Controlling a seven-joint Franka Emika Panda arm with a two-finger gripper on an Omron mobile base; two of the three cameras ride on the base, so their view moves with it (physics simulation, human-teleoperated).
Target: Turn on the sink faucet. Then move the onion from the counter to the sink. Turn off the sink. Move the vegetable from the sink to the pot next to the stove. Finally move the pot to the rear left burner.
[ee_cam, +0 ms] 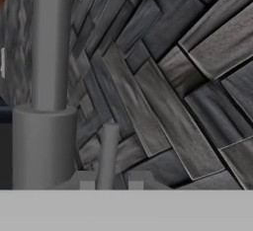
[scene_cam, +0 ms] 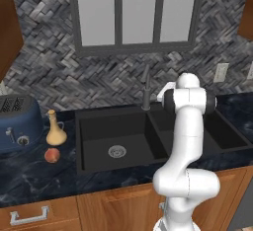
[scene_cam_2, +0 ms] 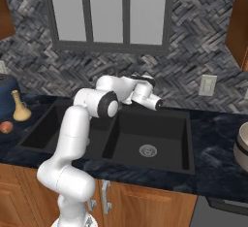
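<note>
Left base view: onion (scene_cam: 52,155) at left middle on the counter (scene_cam: 29,175), beside vase (scene_cam: 55,129), faucet (scene_cam: 146,88) upright behind sink (scene_cam: 116,138) at centre, right base view: pot (scene_cam_2: 241,146) at right edge, hand view: gripper (ee_cam: 110,179) low centre straddling the faucet's lever, jaws apart, gripping nothing.

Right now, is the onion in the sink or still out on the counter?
Out. The onion sits on the counter left of the sink, just in front of the tan vase; both basins look empty apart from their drains.
</note>
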